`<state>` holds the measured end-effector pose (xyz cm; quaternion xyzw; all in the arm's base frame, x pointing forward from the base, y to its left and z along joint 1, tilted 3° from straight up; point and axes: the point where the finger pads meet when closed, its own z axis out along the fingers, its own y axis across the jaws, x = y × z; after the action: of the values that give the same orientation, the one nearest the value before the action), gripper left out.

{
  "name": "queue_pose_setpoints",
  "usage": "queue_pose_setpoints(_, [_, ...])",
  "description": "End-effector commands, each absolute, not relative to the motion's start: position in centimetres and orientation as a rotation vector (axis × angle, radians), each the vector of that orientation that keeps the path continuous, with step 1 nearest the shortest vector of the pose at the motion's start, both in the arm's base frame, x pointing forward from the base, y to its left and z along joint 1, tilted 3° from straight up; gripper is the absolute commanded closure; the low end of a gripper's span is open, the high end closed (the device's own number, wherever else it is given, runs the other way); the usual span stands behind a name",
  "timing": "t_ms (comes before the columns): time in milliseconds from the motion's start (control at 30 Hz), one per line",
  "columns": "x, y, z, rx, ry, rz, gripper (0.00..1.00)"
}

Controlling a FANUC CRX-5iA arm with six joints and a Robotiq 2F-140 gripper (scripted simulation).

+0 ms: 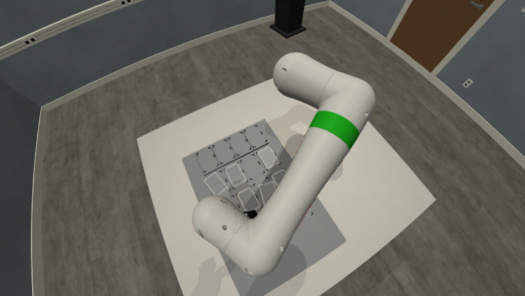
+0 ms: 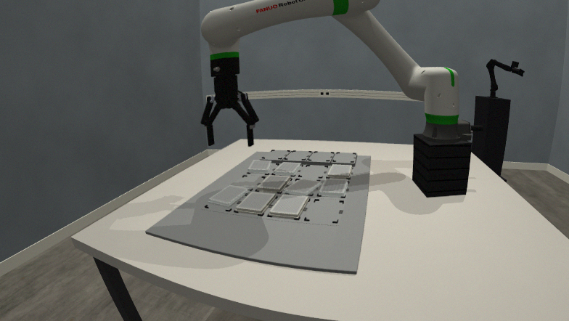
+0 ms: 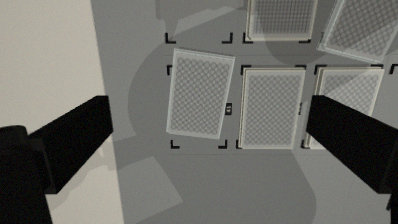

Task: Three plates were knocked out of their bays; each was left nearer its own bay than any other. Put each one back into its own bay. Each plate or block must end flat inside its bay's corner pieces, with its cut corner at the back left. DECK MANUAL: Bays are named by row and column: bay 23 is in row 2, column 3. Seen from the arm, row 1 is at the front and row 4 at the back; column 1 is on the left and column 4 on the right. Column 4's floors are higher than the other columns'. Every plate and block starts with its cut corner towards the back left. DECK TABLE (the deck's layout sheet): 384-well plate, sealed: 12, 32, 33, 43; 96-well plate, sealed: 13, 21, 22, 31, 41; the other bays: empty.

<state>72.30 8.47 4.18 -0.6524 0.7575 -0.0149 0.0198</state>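
Plates (image 1: pixel 267 158) (image 2: pixel 227 194) (image 3: pixel 200 94) below the raised hand (image 1: pixel 251 213) (image 2: pixel 229 139) (image 3: pixel 209 113); fingers pointing down, wide apart, nothing between

Open air between tool (image 1: pixel 250 213) (image 2: pixel 230 144) (image 3: pixel 210 114) and deck (image 1: pixel 323 235) (image 2: pixel 310 250) (image 3: pixel 137 65). Crooked plate (image 2: pixel 228 195) (image 3: pixel 200 93): wide room on its outer side, only a narrow gap to the straight plate (image 2: pixel 256 202) (image 3: pixel 272 108) beside it. Second straight plate (image 2: pixel 289 205) (image 3: pixel 350 90) sat beyond, partly under one spread finger; dropping there was blocked.
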Motion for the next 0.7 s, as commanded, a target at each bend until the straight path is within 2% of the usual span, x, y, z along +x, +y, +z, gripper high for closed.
queue_pose_setpoints(0, [72.4,8.5,4.4,-2.023,2.348,-0.049,0.0])
queue_pose_setpoints(200, [72.4,8.5,4.4,-2.023,2.348,-0.049,0.0])
queue_pose_setpoints(233, [72.4,8.6,4.0,-1.983,2.381,-0.048,0.3])
queue_pose_setpoints(667, [73.1,9.8,-0.2,-1.852,2.482,-0.044,0.3])
